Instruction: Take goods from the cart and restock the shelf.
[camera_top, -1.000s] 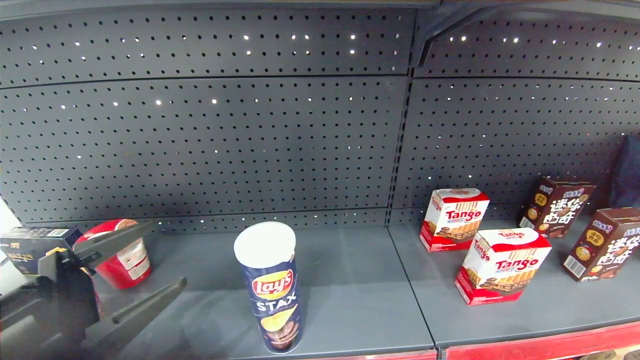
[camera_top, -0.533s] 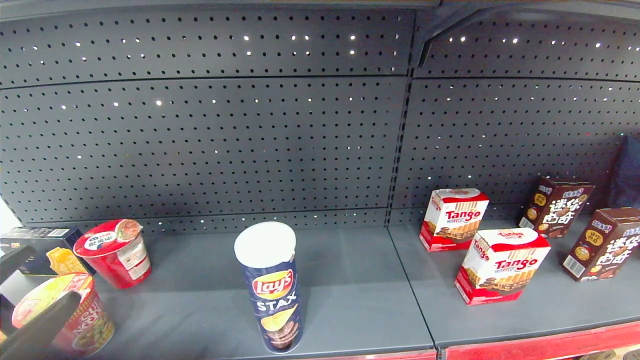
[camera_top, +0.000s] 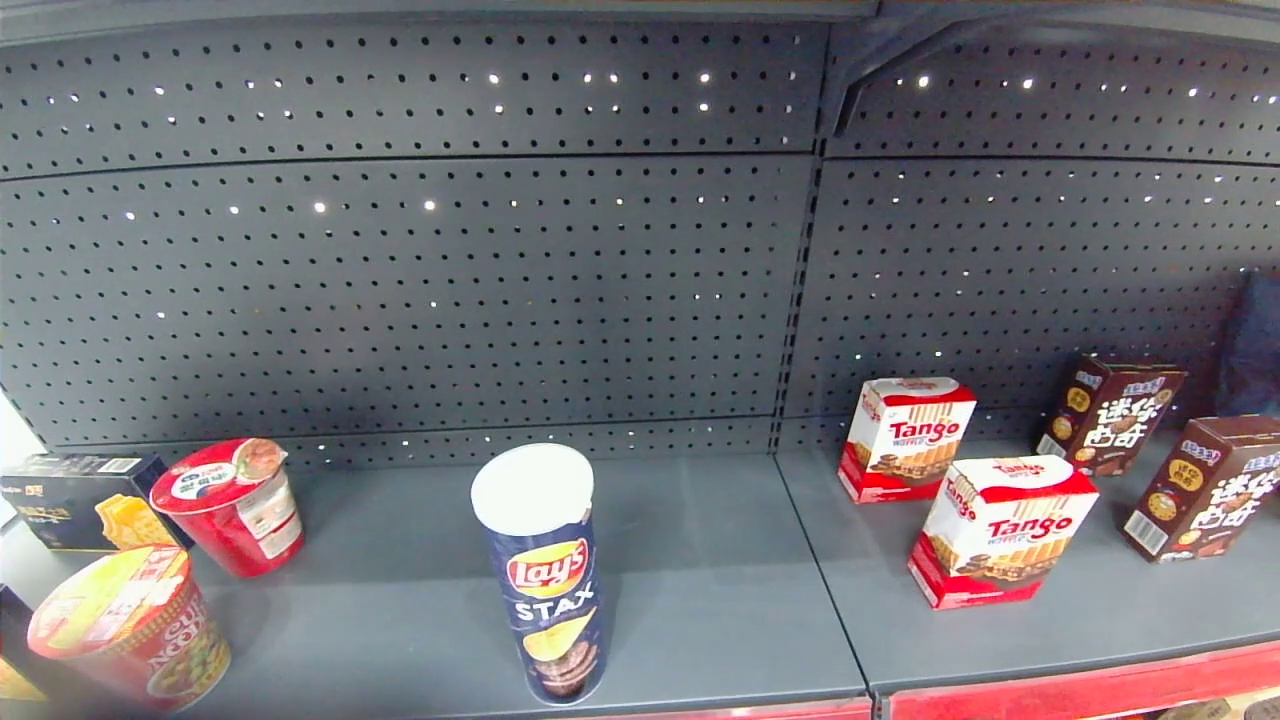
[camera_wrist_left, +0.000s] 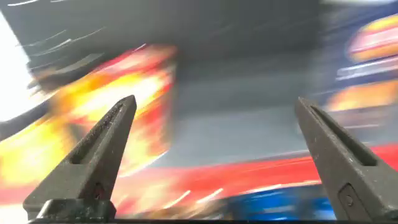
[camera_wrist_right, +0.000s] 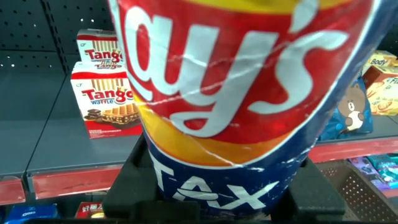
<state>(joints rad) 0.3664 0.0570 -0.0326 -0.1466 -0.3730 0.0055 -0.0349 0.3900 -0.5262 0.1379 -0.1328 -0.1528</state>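
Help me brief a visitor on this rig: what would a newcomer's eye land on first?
Most likely the tall blue chip can standing alone at the front middle of the shelf. Next, the red-and-white wafer boxes on the shelf's right section and the noodle cups at its left end. In the right wrist view, a second chip can looms very close.

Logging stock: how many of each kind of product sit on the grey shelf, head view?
Chip can: 1
Noodle cups: 2
Wafer boxes: 2
Brown boxes: 2
Black box: 1
Total: 8, not counting cropped packs at both edges.
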